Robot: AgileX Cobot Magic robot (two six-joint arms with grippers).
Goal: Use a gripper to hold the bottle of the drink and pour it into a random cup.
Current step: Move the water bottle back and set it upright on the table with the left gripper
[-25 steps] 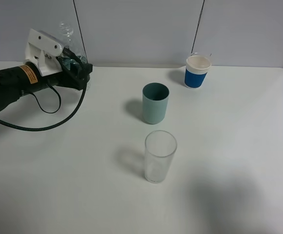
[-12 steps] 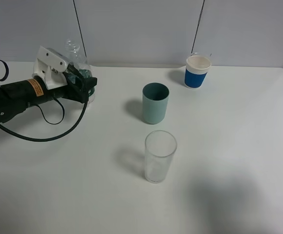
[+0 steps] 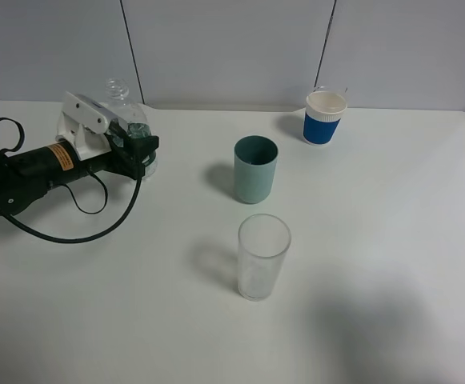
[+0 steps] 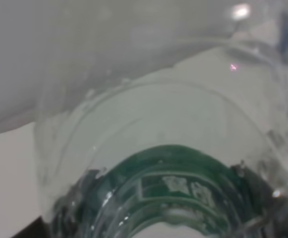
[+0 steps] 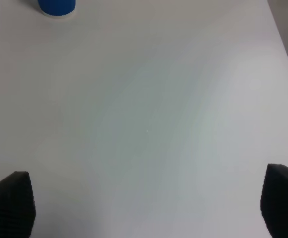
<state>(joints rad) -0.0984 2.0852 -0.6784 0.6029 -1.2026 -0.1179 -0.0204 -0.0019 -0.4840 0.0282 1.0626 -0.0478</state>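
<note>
Three cups stand on the bench (image 3: 392, 240): the teal cup (image 3: 255, 169) mid-bench, a clear tumbler (image 3: 262, 256) nearer the camera, and a blue-and-white paper cup (image 3: 326, 117) by the back wall. At the far left, the left pincer (image 3: 133, 144) is closed around the bottle (image 3: 126, 120) at its green label, neck up; the left wrist view is filled by the bottle's clear shoulder and label (image 4: 178, 183). The right pincer (image 5: 146, 203) hangs wide open over bare bench, holding nothing.

To carry well, I would keep the bottle upright while crossing to the teal cup, stop with the neck just above its rim, then tilt slowly so the drink lands inside.

Compared with a second ago, the arm and bottle sit lower.
</note>
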